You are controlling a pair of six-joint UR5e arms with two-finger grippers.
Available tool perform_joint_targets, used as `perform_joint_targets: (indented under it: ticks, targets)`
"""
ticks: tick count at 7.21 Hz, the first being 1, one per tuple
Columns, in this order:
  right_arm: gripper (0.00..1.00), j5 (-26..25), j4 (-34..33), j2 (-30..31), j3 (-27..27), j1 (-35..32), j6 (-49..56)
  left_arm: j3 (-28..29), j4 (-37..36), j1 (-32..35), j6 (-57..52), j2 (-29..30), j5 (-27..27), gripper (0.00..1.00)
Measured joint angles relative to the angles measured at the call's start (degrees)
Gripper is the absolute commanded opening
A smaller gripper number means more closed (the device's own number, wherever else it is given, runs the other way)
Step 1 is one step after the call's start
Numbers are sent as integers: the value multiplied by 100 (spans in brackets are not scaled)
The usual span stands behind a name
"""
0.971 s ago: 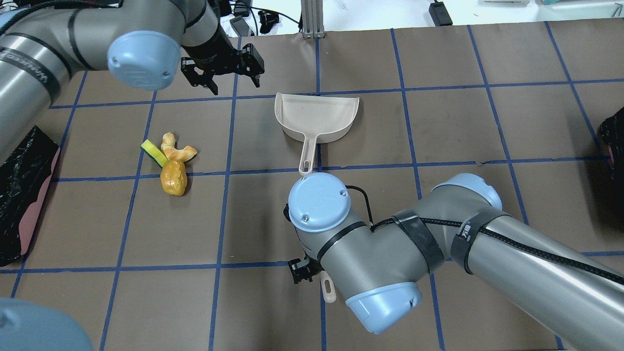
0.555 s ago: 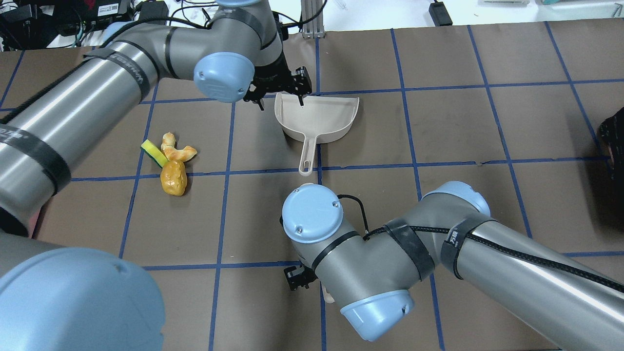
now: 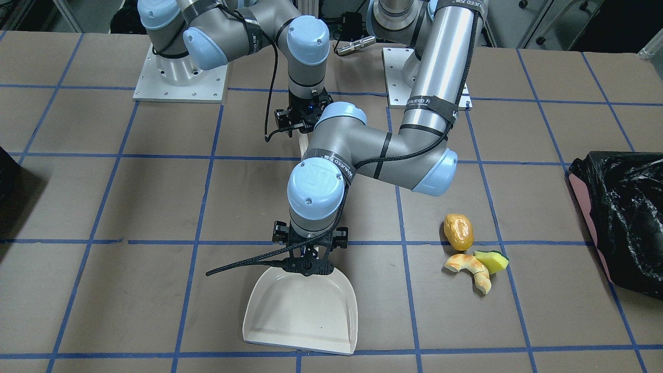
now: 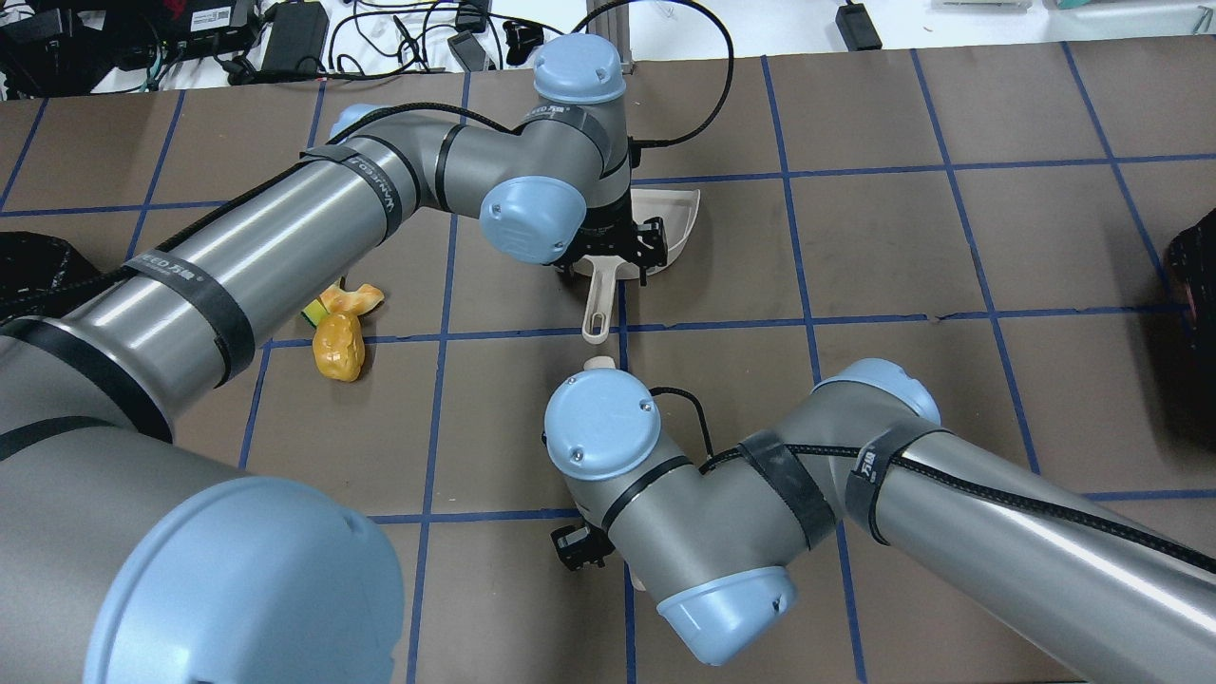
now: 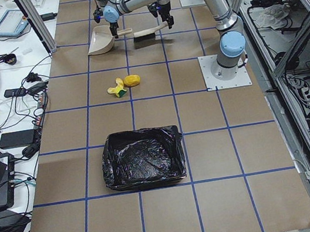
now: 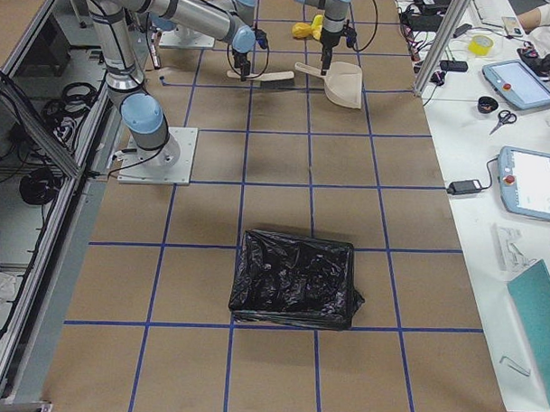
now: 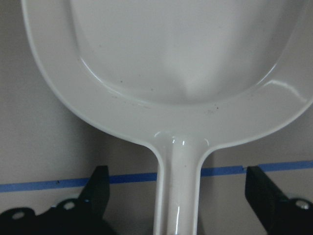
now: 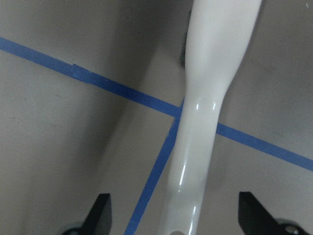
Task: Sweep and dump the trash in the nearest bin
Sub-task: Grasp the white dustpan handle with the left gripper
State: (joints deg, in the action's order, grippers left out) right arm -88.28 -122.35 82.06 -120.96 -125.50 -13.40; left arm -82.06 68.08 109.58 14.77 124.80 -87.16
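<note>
The left gripper [image 7: 176,176] hangs low over the root of the dustpan's [image 3: 303,311] handle. Its jaws are wide, and the fingers [image 7: 98,188] stand one on each side of the handle without touching it. The dustpan lies flat about midway along the worktop [image 3: 129,197]. Its mouth is turned to the edge across from the robot and its handle points back at the robot.

The right gripper [image 8: 173,198] is also spread wide. It straddles the white handle of the brush [image 5: 144,32], with clear space on both sides. The brush lies on the worktop between the dustpan and the robot's edge.

The trash sits in a small cluster well apart from the dustpan, toward the worktop's left end. It consists of an orange oval [image 3: 458,231], a croissant piece [image 3: 469,269] just beside it, and a yellow-green wedge [image 3: 492,260] touching the croissant. None of it is in the dustpan.

The bin [image 3: 621,217] stands beyond the trash at the left end, with a black bag over a pink side. A second dark container [image 6: 295,279] stands at the right end.
</note>
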Motion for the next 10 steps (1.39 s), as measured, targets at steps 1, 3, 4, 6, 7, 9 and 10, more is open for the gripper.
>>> perform_joint_targets:
  ticks: [1, 3, 4, 6, 7, 9, 10]
  targets:
    - [67, 7, 0, -15, -3, -1, -45, -59, 8, 25, 1, 3, -8, 52]
    - [60, 12, 6, -44, -8, -1, -134, -95, 4, 33, -5, 8, -39, 5]
    - [60, 12, 10, -46, -12, -1, -159, -97, -8, 32, -5, -10, -46, 0]
    - [57, 14, 11, -49, -41, -1, -185, -109, -12, 29, -44, -83, -54, 0]
    - [47, 16, 10, -50, -57, -1, -195, -118, -22, 28, -67, -92, -58, 0]
    - [20, 13, 9, -50, -64, -1, -206, -103, -39, -18, -381, -141, -163, 0]
    - [0, 12, 9, -50, -55, -1, -207, -93, -27, -181, -958, -174, -299, 0]
